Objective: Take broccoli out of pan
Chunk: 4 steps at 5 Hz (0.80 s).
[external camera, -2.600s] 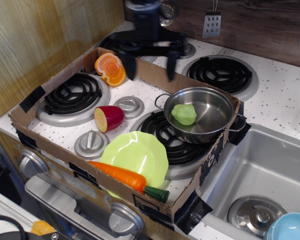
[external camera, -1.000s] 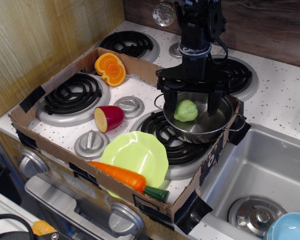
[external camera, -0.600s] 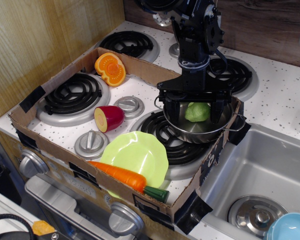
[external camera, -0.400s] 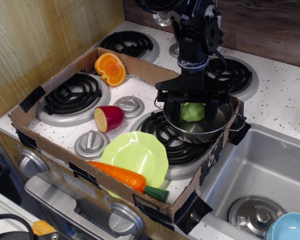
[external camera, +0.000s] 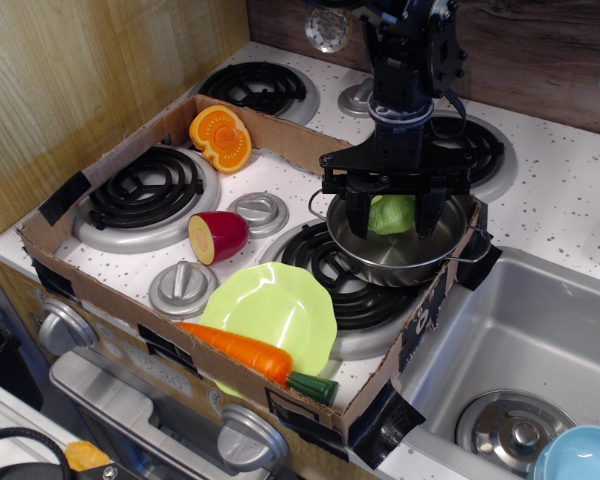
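The light-green broccoli [external camera: 390,213] sits between the two black fingers of my gripper [external camera: 392,216], inside the shiny steel pan [external camera: 385,268] on the front right burner. The fingers press against both sides of the broccoli, which hangs slightly above the pan's floor, toward its back. The gripper reaches straight down into the pan from above. The pan's wire loop handles show at its left and right.
A lime-green plate [external camera: 270,312] and a carrot [external camera: 245,350] lie in front of the pan. A red vegetable half [external camera: 218,235] and an orange half [external camera: 220,137] lie to the left. A cardboard wall [external camera: 420,315] rings the stove. A sink [external camera: 525,340] is at the right.
The gripper came down into the pan around the broccoli, nudged it to the right, and closed its fingers on it. It now sits slightly higher with the broccoli held.
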### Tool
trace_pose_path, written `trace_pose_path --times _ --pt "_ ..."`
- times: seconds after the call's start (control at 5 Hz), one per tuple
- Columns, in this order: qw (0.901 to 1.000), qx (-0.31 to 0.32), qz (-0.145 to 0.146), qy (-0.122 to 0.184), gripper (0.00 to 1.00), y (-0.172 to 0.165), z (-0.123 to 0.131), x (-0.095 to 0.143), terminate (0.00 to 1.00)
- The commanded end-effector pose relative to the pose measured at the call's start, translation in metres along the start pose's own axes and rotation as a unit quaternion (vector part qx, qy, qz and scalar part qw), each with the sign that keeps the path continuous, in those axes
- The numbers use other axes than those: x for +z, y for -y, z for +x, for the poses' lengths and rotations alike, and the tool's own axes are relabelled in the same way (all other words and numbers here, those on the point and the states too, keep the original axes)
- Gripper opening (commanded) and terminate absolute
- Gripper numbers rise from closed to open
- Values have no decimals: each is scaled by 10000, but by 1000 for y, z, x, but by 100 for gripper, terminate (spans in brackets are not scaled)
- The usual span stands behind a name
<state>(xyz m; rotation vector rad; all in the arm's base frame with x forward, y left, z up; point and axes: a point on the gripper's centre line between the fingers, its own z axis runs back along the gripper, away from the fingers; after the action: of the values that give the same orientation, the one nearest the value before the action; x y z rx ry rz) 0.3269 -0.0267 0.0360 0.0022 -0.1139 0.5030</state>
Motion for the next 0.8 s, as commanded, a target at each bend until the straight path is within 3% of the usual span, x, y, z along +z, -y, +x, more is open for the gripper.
trace_pose_path --times 0.0,0.2,0.4,0.6 --pt "9918 1104 -524 378 0 -14 20 63 0" --pt "9903 1281 -444 303 0 -45 26 74 0" --pt "9883 1214 202 897 0 -75 24 72 0" --pt "9817 1582 506 934 0 -106 20 65 0"
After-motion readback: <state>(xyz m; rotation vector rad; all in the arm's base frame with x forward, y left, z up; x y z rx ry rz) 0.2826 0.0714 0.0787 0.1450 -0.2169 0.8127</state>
